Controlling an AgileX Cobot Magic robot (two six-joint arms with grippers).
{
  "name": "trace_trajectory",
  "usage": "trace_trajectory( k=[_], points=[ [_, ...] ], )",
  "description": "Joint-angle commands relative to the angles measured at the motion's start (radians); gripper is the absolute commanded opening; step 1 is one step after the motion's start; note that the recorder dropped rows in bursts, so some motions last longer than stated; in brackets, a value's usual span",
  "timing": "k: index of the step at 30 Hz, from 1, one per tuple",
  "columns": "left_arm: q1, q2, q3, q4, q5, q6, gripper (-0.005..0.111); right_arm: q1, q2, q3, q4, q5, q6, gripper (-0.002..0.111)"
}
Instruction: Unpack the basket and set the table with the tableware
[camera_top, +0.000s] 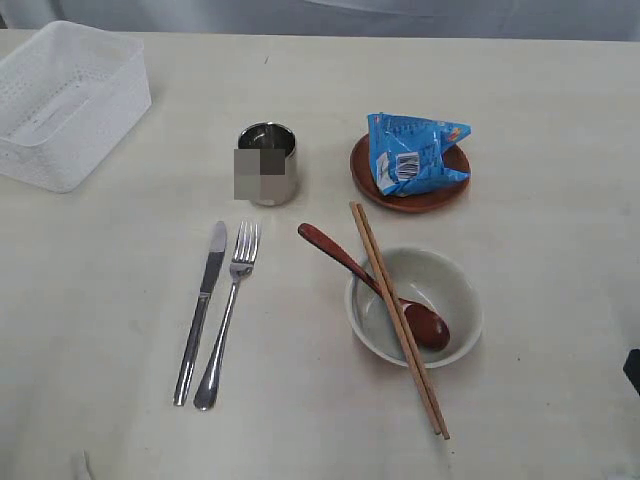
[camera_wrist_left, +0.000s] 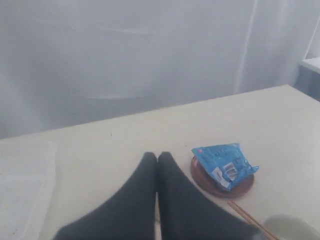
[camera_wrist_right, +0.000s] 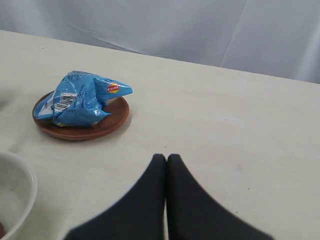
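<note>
Left jaws, right jaws: clenched shut, gripping nothing. At far-left corner of counter (camera_top: 100, 390) in exterior view: basket (camera_top: 62, 100). Laid out nearer: knife (camera_top: 201, 312) beside fork (camera_top: 229, 318), cup (camera_top: 267, 163), plate (camera_top: 408, 204) (packet (camera_top: 412, 152) on it), bowl (camera_top: 455, 300) under spoon (camera_top: 345, 258) and chopsticks (camera_top: 395, 318).

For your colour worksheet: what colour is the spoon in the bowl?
Red-brown; the spoon shows best in the exterior view.

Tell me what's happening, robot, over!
Left fingers, right fingers shut, empty. Basket looks empty; knife, fork, cup, bowl on table. Blue packet on plate.
</note>
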Motion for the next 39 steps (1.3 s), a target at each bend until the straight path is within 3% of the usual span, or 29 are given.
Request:
trace_trajectory(
  k=[1, 11, 20, 30, 39],
  points=[
    [-0.003, -0.166, 0.140, -0.004, 0.002, -0.064, 0.000, -0.007, -0.006, 0.001, -0.002, -0.004, 0.004, 0.000],
    [-0.003, -0.373, 0.218, 0.006, 0.162, -0.075, 0.000, -0.007, -0.006, 0.001, -0.002, -0.004, 0.004, 0.000],
    [0.000, -0.426, 0.288, 0.038, 0.150, -0.060, 0.000, -0.007, -0.006, 0.001, -0.002, -0.004, 0.004, 0.000],
    [0.189, -0.502, 0.510, 0.055, -0.011, -0.038, 0.000, -0.007, -0.006, 0.001, -0.002, -0.004, 0.004, 0.000],
    [0.350, -0.502, 0.623, 0.022, -0.158, 0.022, 0.000, -0.007, -0.006, 0.001, -0.002, -0.004, 0.004, 0.000]
  ],
)
